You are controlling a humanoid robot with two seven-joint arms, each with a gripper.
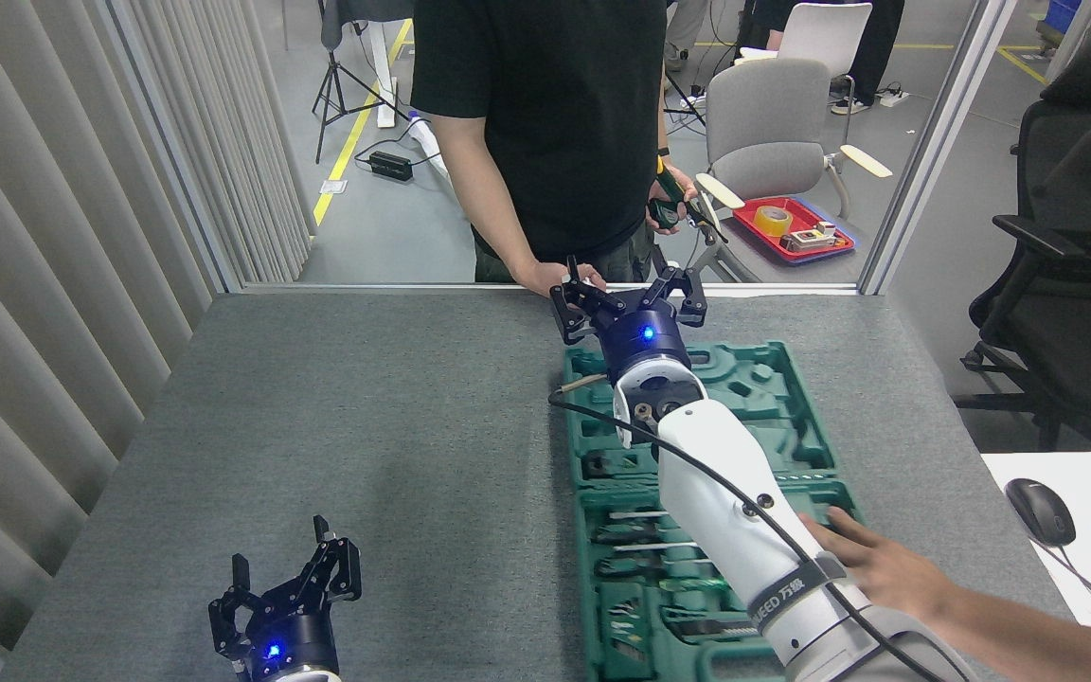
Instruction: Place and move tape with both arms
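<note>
green moulded plastic case (773, 398), grey felt table (318, 426)

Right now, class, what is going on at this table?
Both robot arms are empty. The right gripper is stretched open toward the far edge, near the hand of a person in a black shirt. The left gripper hovers open near the front. Another person's hand rests on an open green tool case on the grey table. Tape sits in a red tray on a chair.
</note>
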